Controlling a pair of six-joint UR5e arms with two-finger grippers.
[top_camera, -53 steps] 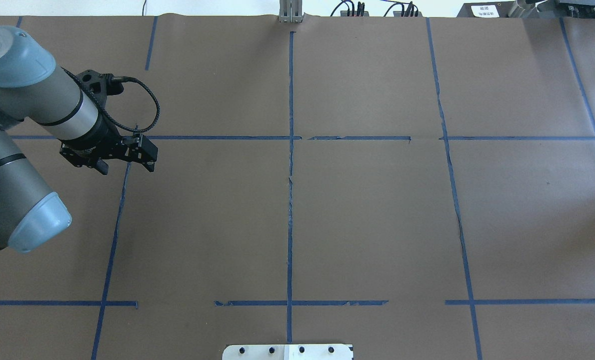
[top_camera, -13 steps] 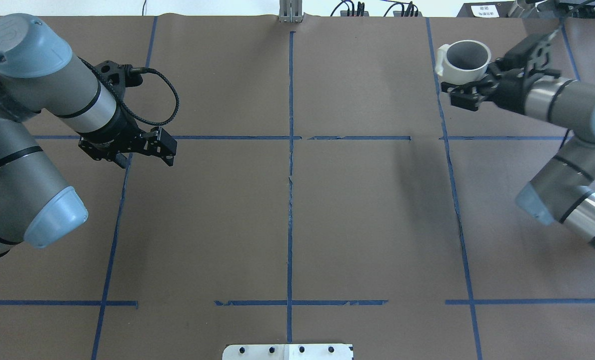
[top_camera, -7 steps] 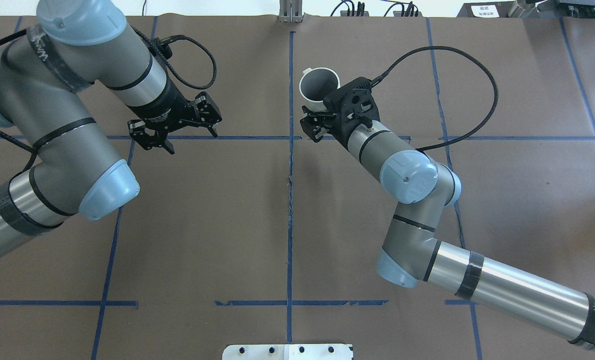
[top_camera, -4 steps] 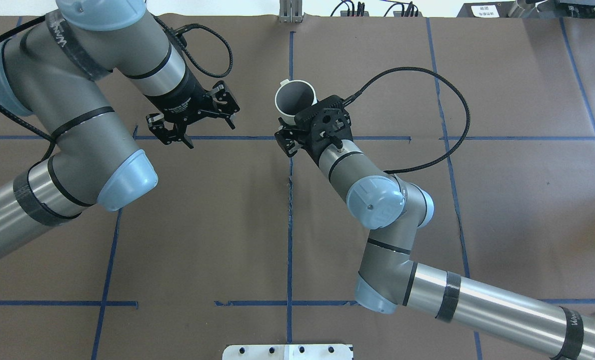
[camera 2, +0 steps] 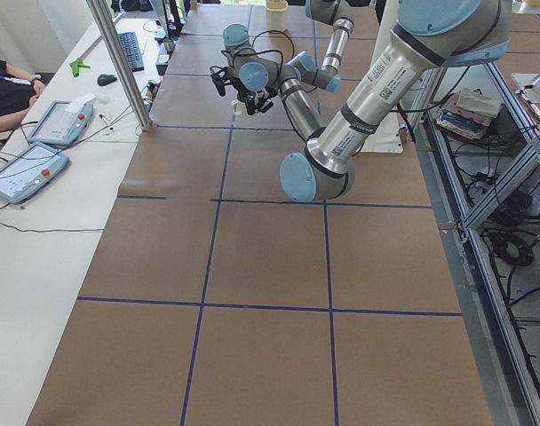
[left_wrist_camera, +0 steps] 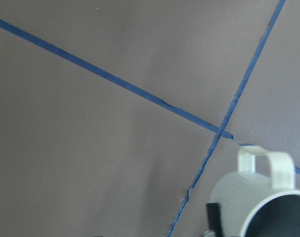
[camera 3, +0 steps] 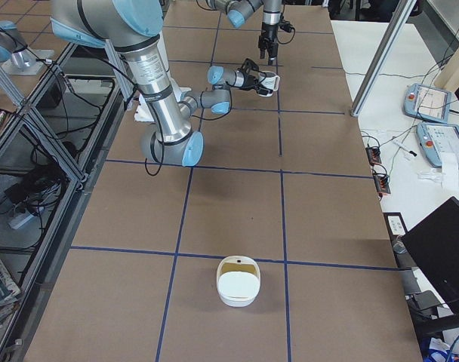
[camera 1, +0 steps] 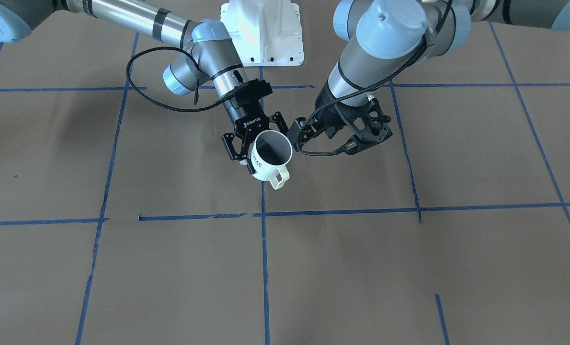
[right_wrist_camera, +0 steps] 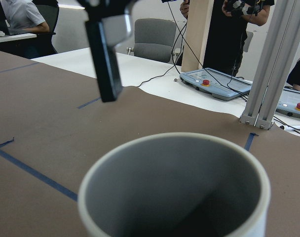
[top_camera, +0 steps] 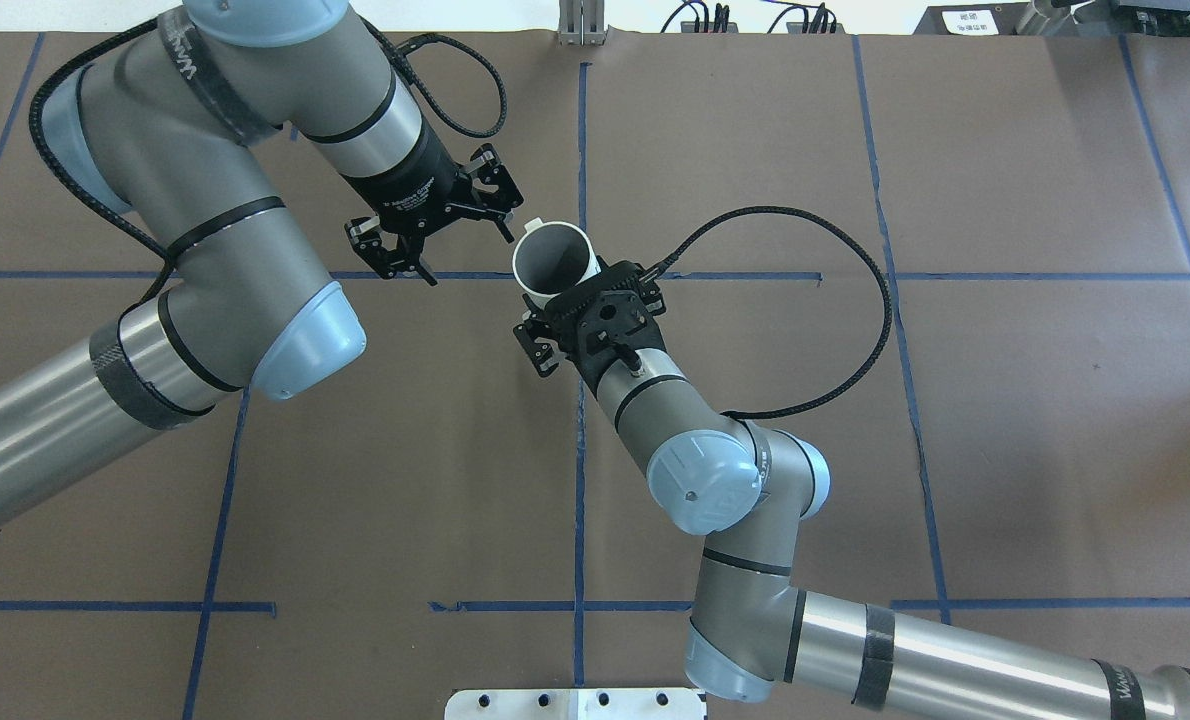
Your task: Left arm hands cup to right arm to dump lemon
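The hand-over is the step in hand, and it takes place in the air near the tape crossing (top_camera: 582, 275) in the middle of the table. The white mug (top_camera: 553, 262) hangs upright just to the robot's left of that crossing, well clear of the brown paper. Its handle points away from the robot and its dark lettering faces the operators' side.

The right gripper (camera 1: 266, 151), the one lettered ROBOTIQ, has its fingers closed against the mug's wall below the rim and carries it alone. The left gripper (top_camera: 467, 258) sits further to the robot's left of the crossing with its jaws spread wide and nothing between them. One of its fingertips is just beside the rim, and I cannot tell whether it touches.

No lemon shows. The right wrist view looks into a grey inside whose bottom is dark and cut off.

The mug has yet to pass to the left arm. The next move therefore calls for the left gripper to close on the mug. Only then should the right gripper open and let go of the mug.
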